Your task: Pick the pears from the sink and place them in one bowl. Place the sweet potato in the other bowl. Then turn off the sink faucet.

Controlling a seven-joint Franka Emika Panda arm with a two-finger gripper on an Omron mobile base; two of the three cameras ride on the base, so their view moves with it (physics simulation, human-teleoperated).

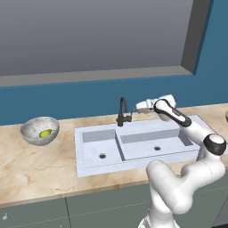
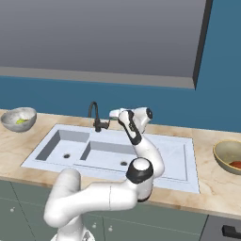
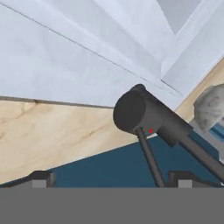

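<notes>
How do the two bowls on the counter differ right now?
The bowl left of the sink is grey-silver and speckled; the bowl right of the sink looks golden-brown. The left bowl holds a yellow-green pear; the right bowl holds something orange-red, cut off by the frame edge. The left bowl sits nearer the back wall, the right one nearer the counter's front edge. Both are round, upright and on the counter.

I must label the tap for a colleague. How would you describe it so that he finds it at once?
Find the pale double-basin sink in the beige counter. At its back edge, near the divider, stands the sink faucet: slim and black with a high arched spout, the one dark upright thing beside the white arm.
</notes>
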